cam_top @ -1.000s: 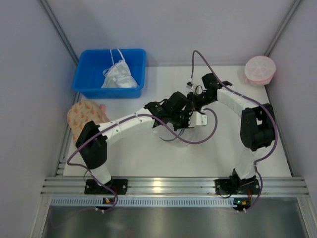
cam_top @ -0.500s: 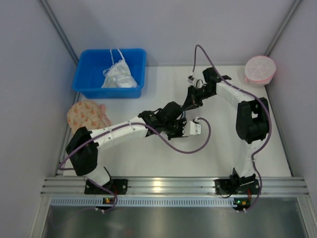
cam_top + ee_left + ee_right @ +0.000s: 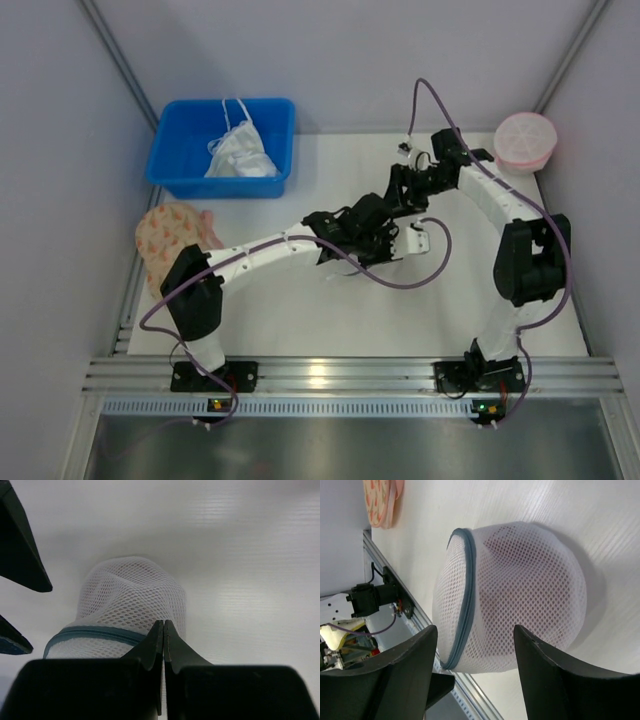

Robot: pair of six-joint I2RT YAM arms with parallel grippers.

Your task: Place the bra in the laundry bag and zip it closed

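Observation:
The laundry bag (image 3: 530, 585) is a round white mesh bag with a blue-grey zip band, held up above the white table by my left gripper. No bra shows through the mesh, inside the bag. My right gripper (image 3: 475, 630) is open, its fingers apart in front of the bag and not touching it. In the left wrist view my left gripper (image 3: 163, 625) is shut, its tips pinching the laundry bag (image 3: 130, 595) just below the zip. The top view hides the bag under both wrists.
A blue bin (image 3: 170, 150) at the back left holds a white garment (image 3: 242, 155). A pink round mesh bag (image 3: 525, 142) sits at the back right. A beige patterned disc (image 3: 175, 232) lies at the left edge. Grey walls enclose the table, and a metal rail (image 3: 340, 375) runs along the near edge.
My right gripper went from shut to open and drew back slightly from the bag. Both wrists shifted a little to the right. The left gripper stayed shut.

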